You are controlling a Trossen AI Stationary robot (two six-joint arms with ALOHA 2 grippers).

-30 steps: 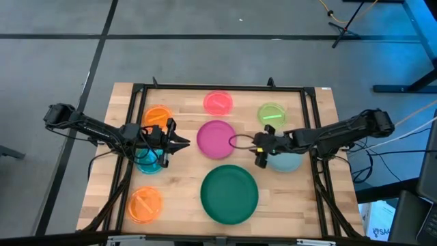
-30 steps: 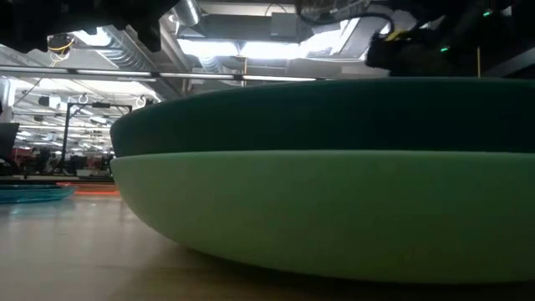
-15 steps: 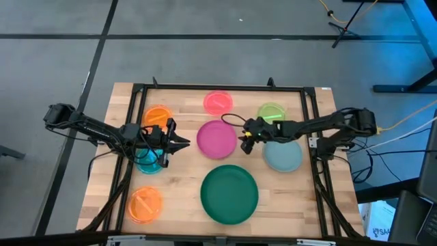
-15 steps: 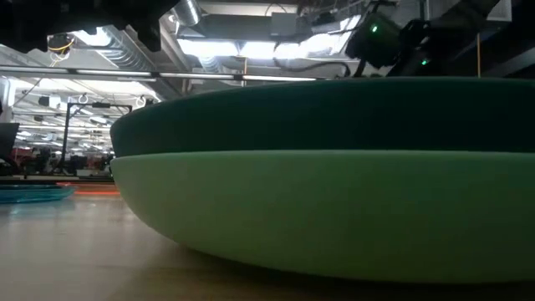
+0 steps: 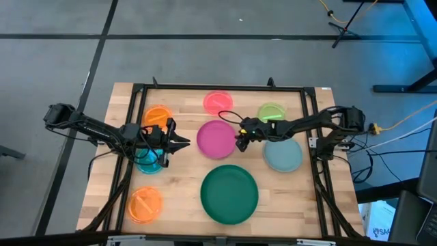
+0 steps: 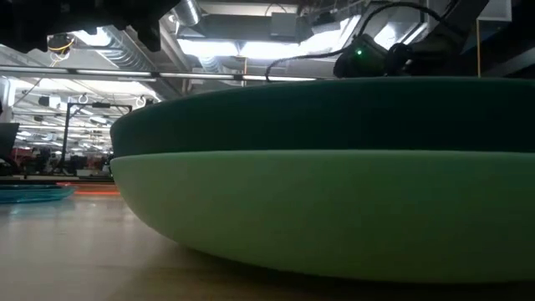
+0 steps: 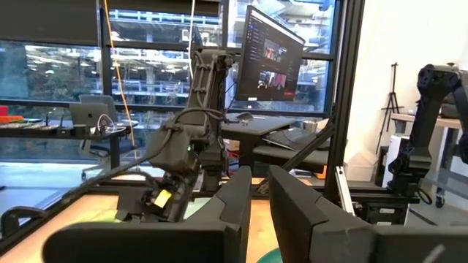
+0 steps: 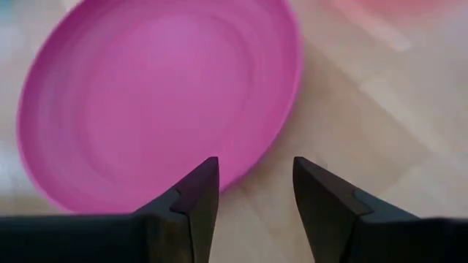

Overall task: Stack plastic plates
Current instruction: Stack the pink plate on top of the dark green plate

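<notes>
The magenta plate (image 5: 216, 139) lies flat at the table's middle. My right gripper (image 5: 239, 140) is open above that plate's right edge; in the right wrist view the magenta plate's rim (image 8: 256, 164) passes between the two fingers, with no touch showing. The grey-blue plate (image 5: 283, 155) lies just right of it. The dark green plate (image 5: 229, 193) sits nested in the mint plate (image 6: 334, 209). My left gripper (image 5: 181, 142) is shut and waits left of the magenta plate, above the teal plate (image 5: 149, 160).
Small plates lie around: orange (image 5: 158, 115) at far left, pink-red (image 5: 218, 102) at the far edge, lime (image 5: 272, 113) at far right, another orange (image 5: 145, 203) at near left. A black frame (image 5: 218, 87) borders the wooden table. Bare wood shows near the right corner.
My right gripper has moved toward the table's left, from over the grey-blue plate to the magenta plate's right edge, the arm stretching out. The left arm has kept still.
</notes>
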